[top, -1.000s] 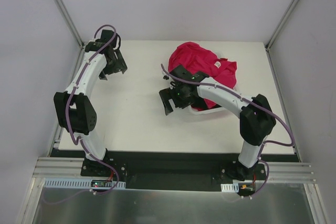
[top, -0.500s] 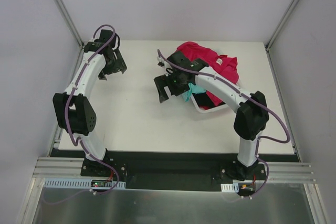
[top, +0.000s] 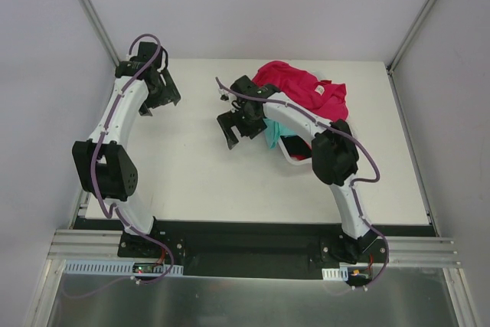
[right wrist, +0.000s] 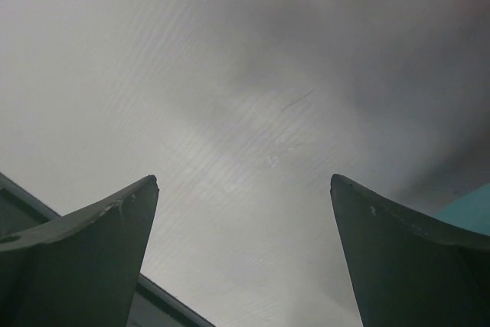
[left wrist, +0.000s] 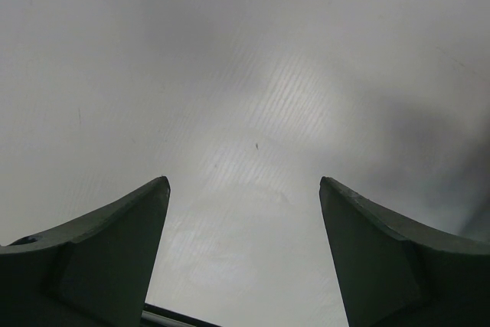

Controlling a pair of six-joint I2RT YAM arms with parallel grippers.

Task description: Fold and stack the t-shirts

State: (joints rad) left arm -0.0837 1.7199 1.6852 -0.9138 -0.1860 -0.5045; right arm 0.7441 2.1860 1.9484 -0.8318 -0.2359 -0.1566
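You are looking at two tools, and both are standing wide apart, holding nothing and touching nothing. The right tool (top: 232,128) is hovering over the bare bench (top: 191,181), just left of the white basket (top: 295,160). The left tool (top: 159,105) is hovering well apart from the basket, far to its left. One magenta-pink t-shirt (top: 302,86) is lying heaped over the basket. One teal-mint t-shirt (top: 272,135) is hanging at its left rim.
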